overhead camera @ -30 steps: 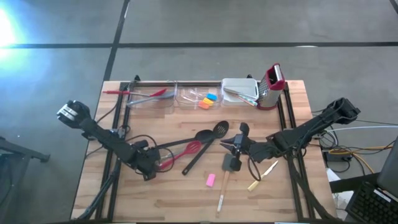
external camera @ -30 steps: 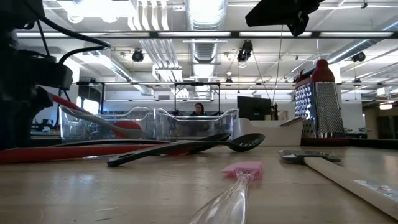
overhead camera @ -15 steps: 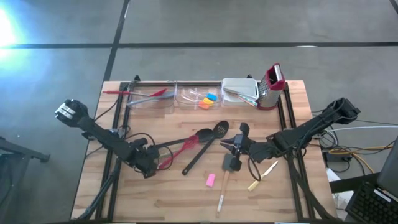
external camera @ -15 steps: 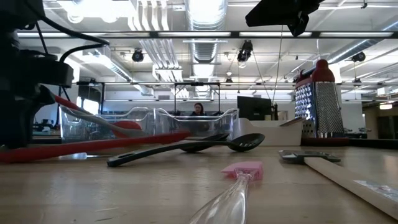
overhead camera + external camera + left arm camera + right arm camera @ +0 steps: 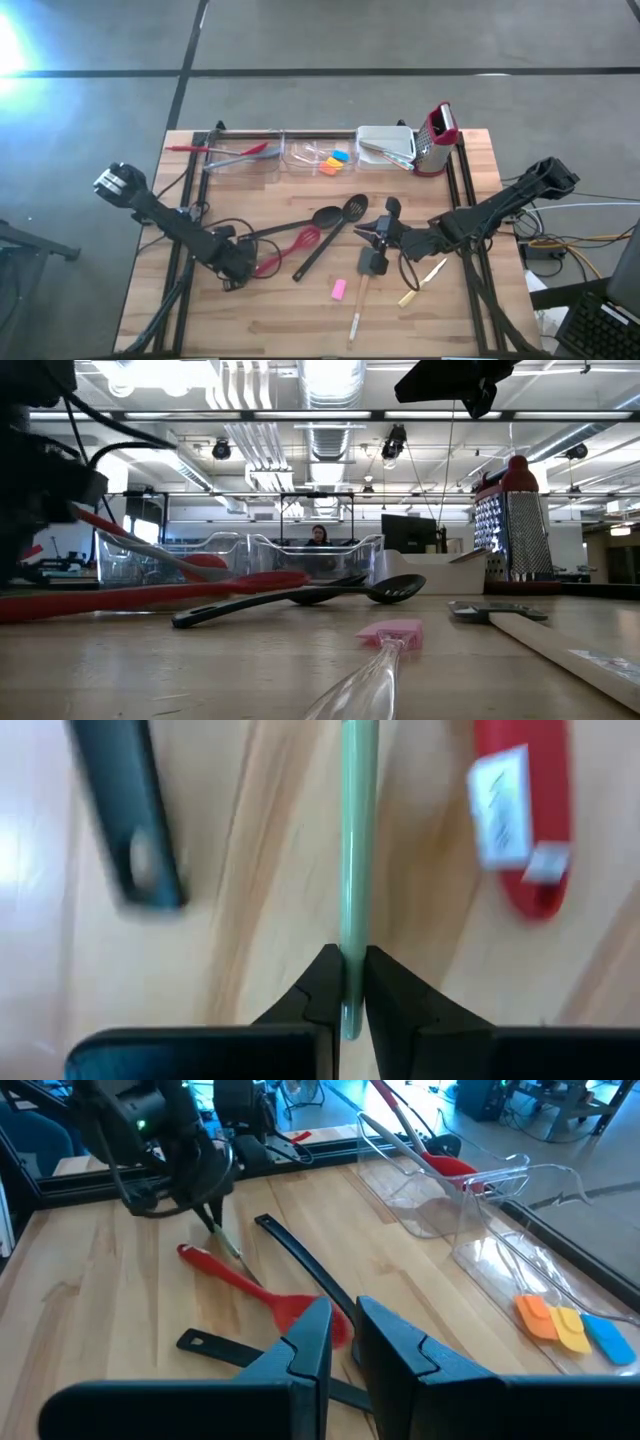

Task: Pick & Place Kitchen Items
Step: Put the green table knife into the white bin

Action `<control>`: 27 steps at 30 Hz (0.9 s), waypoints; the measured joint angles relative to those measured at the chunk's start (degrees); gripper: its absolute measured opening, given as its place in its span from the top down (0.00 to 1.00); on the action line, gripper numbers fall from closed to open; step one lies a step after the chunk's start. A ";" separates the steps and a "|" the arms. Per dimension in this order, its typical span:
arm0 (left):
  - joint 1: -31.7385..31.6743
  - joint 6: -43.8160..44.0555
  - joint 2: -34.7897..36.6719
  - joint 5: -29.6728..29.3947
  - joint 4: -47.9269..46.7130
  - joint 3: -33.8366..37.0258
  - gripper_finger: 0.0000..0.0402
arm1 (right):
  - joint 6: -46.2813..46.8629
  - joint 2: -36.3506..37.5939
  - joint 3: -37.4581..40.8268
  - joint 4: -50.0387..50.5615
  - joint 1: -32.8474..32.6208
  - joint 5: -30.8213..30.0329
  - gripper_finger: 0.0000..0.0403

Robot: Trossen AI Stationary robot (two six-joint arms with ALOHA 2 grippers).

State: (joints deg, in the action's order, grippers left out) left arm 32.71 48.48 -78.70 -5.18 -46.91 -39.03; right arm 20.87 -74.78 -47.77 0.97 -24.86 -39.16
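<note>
From above we see the wooden tabletop (image 5: 250,310) with the black slotted spoon (image 5: 330,232) lying diagonally near its middle. Beside the spoon lie a black ladle (image 5: 290,224) and a red spatula (image 5: 290,247). The left tool (image 5: 232,270) sits at the spatula's handle end. The right tool (image 5: 380,238) hovers just to the other side of the spoon's head; from here we cannot tell its opening. Clear tubs (image 5: 280,152) and a steel box grater (image 5: 436,138) stand along the far edge beyond the spoon.

At table height the spoon (image 5: 300,603) shows its long, thin matte profile. The red spatula (image 5: 150,596) appears raised at a slant behind it, and a pink scraper (image 5: 392,632) with a clear handle lies nearer us.

The left wrist view shows what the left tool (image 5: 345,988) holds: its fingers (image 5: 318,990) pinch a slim pale-green stick (image 5: 358,840), between a dark handle (image 5: 125,815) and the red handle (image 5: 520,815).

The right wrist view shows the right tool (image 5: 343,1342) with a narrow gap, holding nothing, above the spoon's handle (image 5: 300,1265) and the spatula's flat glossy blade (image 5: 300,1312).
</note>
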 joint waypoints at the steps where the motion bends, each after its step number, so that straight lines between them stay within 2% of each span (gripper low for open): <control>1: 0.00 -0.50 -0.01 0.62 -3.08 -1.39 0.93 | 0.02 0.00 0.00 0.00 0.00 0.00 0.89; 7: 0.00 -0.81 0.11 0.50 -22.99 -11.02 0.93 | 1.22 0.00 0.02 0.02 0.00 0.02 0.89; 12: 0.04 0.57 0.17 -5.03 -32.36 -18.17 0.93 | 1.28 -0.02 0.29 0.13 0.00 0.03 0.89; 17: 0.27 0.93 0.31 -13.98 -32.17 -21.99 0.93 | 0.90 0.48 0.33 0.52 -0.58 0.04 0.89; 22: 0.64 1.14 0.76 -24.50 -29.02 -21.92 0.93 | -1.76 2.30 0.33 0.72 -3.55 0.09 0.90; 24: 0.77 1.23 1.30 -29.39 -26.31 -20.91 0.93 | -1.76 3.21 0.33 1.23 -5.40 0.09 0.91; 27: 0.90 0.38 2.69 -38.63 -17.42 -18.09 0.93 | -1.78 3.91 0.33 1.25 -7.92 0.04 0.92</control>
State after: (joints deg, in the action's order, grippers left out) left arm 33.61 48.86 -76.01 -43.81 -64.33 -57.11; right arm 19.09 -70.87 -47.44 2.22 -32.78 -39.11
